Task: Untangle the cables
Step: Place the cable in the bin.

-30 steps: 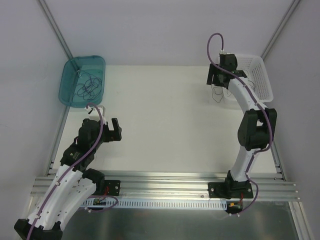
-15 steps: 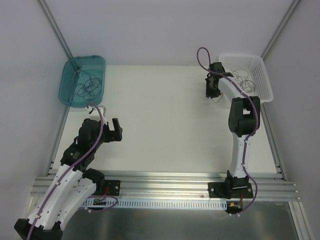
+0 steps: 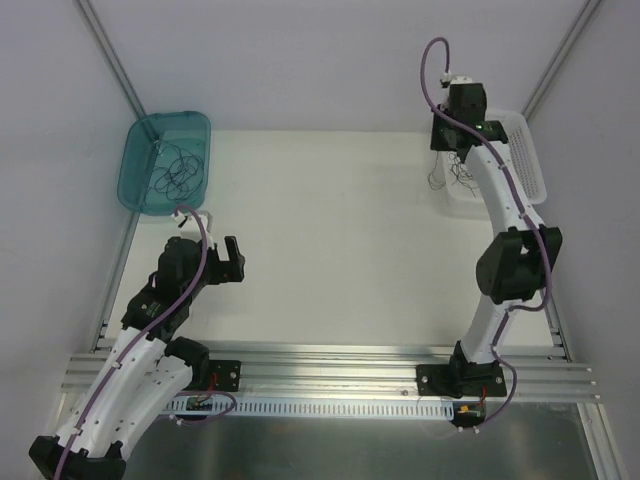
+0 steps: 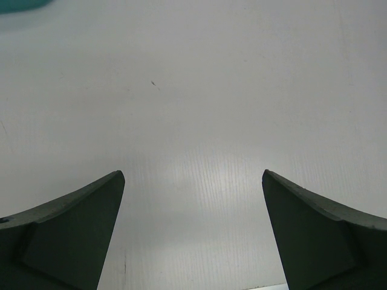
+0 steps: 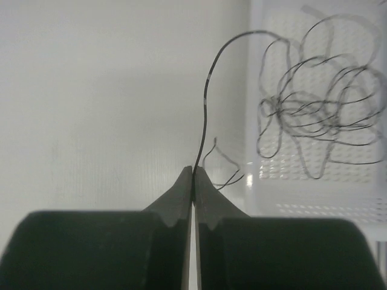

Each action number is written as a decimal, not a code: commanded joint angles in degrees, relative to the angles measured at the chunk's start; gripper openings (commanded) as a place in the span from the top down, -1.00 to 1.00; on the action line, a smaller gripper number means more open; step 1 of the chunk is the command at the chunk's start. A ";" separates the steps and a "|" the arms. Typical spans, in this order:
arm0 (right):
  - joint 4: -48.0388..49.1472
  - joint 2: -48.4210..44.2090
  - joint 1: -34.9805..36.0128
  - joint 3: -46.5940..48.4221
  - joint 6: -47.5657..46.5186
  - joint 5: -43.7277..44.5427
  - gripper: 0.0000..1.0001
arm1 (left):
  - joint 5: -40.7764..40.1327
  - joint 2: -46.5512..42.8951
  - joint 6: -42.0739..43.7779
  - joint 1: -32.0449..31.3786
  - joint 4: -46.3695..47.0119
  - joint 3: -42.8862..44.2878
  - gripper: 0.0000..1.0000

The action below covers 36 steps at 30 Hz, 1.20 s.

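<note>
A tangled bundle of thin dark cables [image 5: 314, 115] lies in the white basket [image 5: 314, 193] on the right. One strand [image 5: 205, 103] arches from the bundle over the basket's left rim. My right gripper [image 5: 192, 168] is shut on that strand's lower end. From above, the right gripper [image 3: 447, 150] hangs at the basket's [image 3: 530, 165] left edge, with strands [image 3: 436, 180] dangling below it. More looped cables [image 3: 178, 170] lie in the teal bin [image 3: 135, 150]. My left gripper [image 4: 193, 175] stands open over bare table, holding nothing, and sits low on the left [image 3: 232, 260].
The teal bin is at the far left corner and the white basket at the far right corner. Grey walls close in both sides and the back. An aluminium rail [image 3: 330, 365] with the arm bases runs along the near edge.
The right arm has risen at the basket's left edge, and its jaws closed on a cable strand. The left arm has not moved.
</note>
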 commanded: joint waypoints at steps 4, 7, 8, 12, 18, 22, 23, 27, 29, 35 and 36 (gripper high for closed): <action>12.01 -9.43 -5.60 1.14 -1.81 9.88 0.99 | 0.29 -0.39 0.68 0.68 1.50 -0.38 -0.98; 15.00 -5.84 -8.34 1.67 -0.50 9.72 0.99 | 0.03 -0.56 0.68 0.68 1.59 -0.38 -0.98; 15.45 -4.69 -10.86 2.19 0.03 9.10 0.99 | -0.06 -0.65 0.68 0.68 1.59 -0.46 -0.98; 12.74 3.64 -13.78 8.51 0.38 6.03 0.99 | -0.32 -0.65 0.86 0.76 1.50 -0.47 -0.98; 10.12 11.31 -17.65 10.88 6.09 1.90 0.84 | -0.24 0.49 1.04 0.76 1.76 -0.47 -0.98; 4.56 16.86 -18.97 12.93 9.70 -0.30 -0.09 | 0.73 1.63 1.12 1.03 1.94 -0.11 -0.98; 4.56 16.25 -18.89 10.05 9.79 -1.26 -0.25 | 0.91 1.98 1.12 1.11 1.94 -0.20 -0.98; 8.15 8.96 -18.18 1.16 9.79 -2.94 -0.42 | 1.61 1.90 1.04 1.20 2.03 -0.20 -0.98; 8.42 4.48 -17.48 -0.79 9.79 -1.99 -0.43 | 1.70 1.54 0.95 1.20 2.12 -0.11 -0.98; 8.60 -6.58 -14.85 -5.97 8.91 0.04 -0.45 | 1.35 -0.91 0.86 1.29 2.12 -0.46 -0.98; 9.21 -7.65 -14.23 -6.68 8.74 0.65 -0.46 | 1.26 -1.18 0.86 1.38 2.12 -0.55 -0.98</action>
